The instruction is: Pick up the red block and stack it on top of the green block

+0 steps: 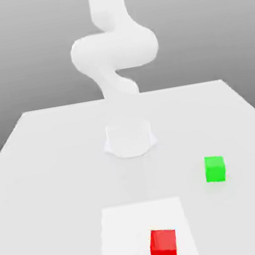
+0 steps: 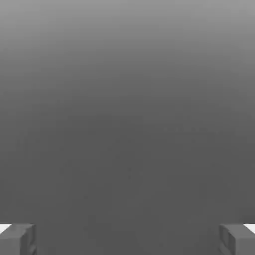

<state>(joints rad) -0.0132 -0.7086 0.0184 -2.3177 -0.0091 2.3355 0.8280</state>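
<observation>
The red block (image 1: 164, 247) is a small bright red cube resting on the white table, close to the near edge in the exterior view. The green block (image 1: 214, 169) is a slightly smaller bright green cube, farther back and toward the exterior view's right, well apart from the red one. In the hand view, my gripper (image 2: 127, 240) is open: its two grey fingertips (image 2: 17, 239) stand far apart with nothing between them, against plain grey background. Neither block is touched.
The white arm (image 1: 114, 50) rises from its round base (image 1: 129, 138) at the table's middle and bends upward out of the exterior view. A brighter white square patch (image 1: 127, 235) lies under the red block. The table (image 1: 48, 166) spreads wide on both sides.
</observation>
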